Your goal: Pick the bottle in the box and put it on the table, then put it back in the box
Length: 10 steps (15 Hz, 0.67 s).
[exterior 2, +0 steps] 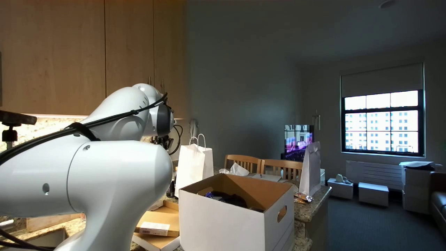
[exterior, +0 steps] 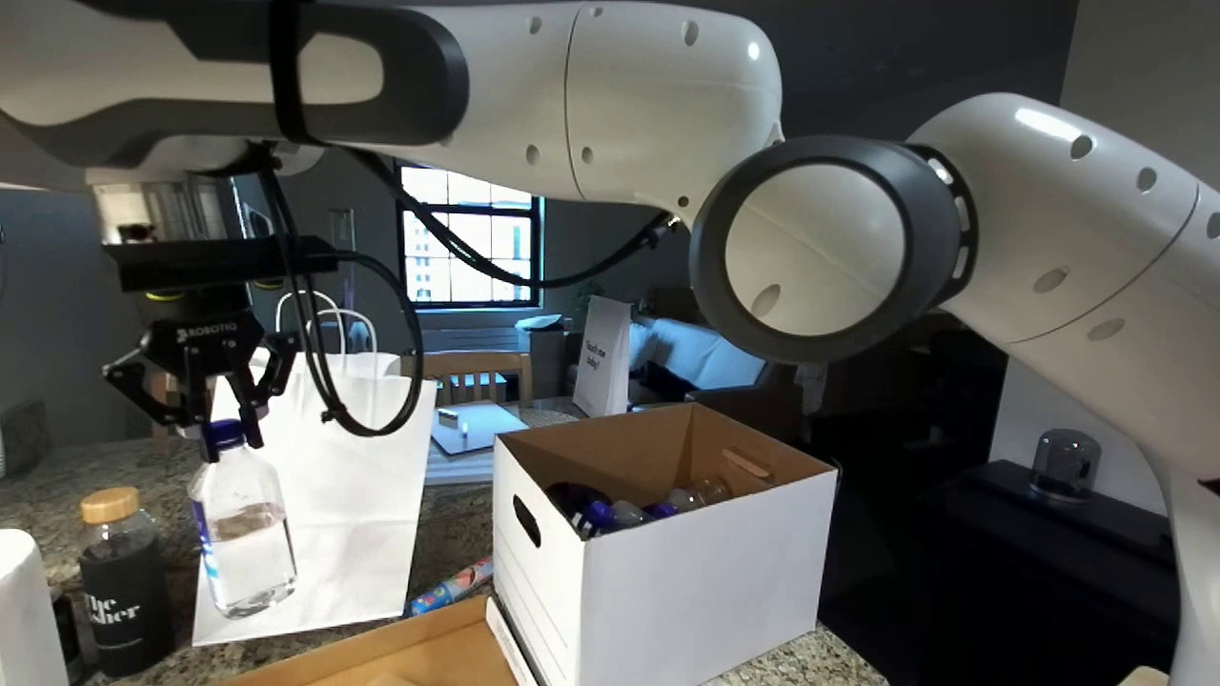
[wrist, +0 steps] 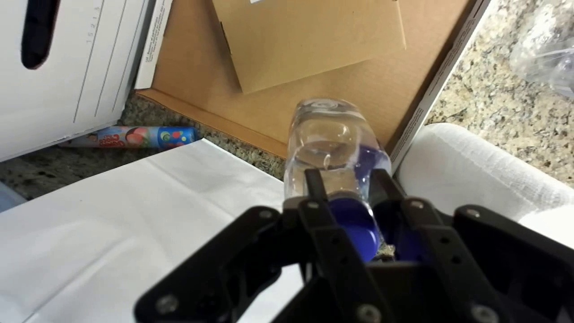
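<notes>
The clear bottle with a blue cap hangs slightly tilted in an exterior view, in front of the white paper bag. My gripper points down and is shut on its cap and neck. In the wrist view the bottle runs away from my fingers, its base over a cardboard tray. The white box stands open to one side of the gripper, with several blue-capped bottles inside. The box also shows in an exterior view, where the arm hides the held bottle. I cannot make out a light tan wooden table.
Speckled stone counter lies under everything. The white handled bag stands behind the bottle. A dark wood-lidded jar and a white roll are close by. A cardboard tray and a colourful tube lie beside the box.
</notes>
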{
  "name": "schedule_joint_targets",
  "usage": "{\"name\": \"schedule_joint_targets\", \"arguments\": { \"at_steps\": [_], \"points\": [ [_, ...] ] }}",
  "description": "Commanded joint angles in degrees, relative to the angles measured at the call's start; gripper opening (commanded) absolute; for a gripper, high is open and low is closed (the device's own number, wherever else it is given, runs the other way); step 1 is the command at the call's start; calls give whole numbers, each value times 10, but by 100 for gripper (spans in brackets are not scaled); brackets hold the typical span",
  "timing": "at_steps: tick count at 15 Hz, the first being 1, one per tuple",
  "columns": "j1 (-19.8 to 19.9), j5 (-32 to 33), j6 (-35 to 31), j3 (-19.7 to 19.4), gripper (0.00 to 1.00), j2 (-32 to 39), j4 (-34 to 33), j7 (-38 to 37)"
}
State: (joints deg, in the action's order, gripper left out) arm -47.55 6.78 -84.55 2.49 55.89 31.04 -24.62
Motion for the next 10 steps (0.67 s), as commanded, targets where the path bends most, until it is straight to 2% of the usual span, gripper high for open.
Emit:
{"name": "schedule_joint_targets", "arguments": {
  "at_steps": [1,5,6,10],
  "points": [
    [8,-10,80,3,13,8,-81,42],
    [12,-13,127,0,13,12,-136,64],
    [14,-14,110,0,13,-15,-93,64],
    [24,-24,111,5,13,-11,-95,69]
  ]
}}
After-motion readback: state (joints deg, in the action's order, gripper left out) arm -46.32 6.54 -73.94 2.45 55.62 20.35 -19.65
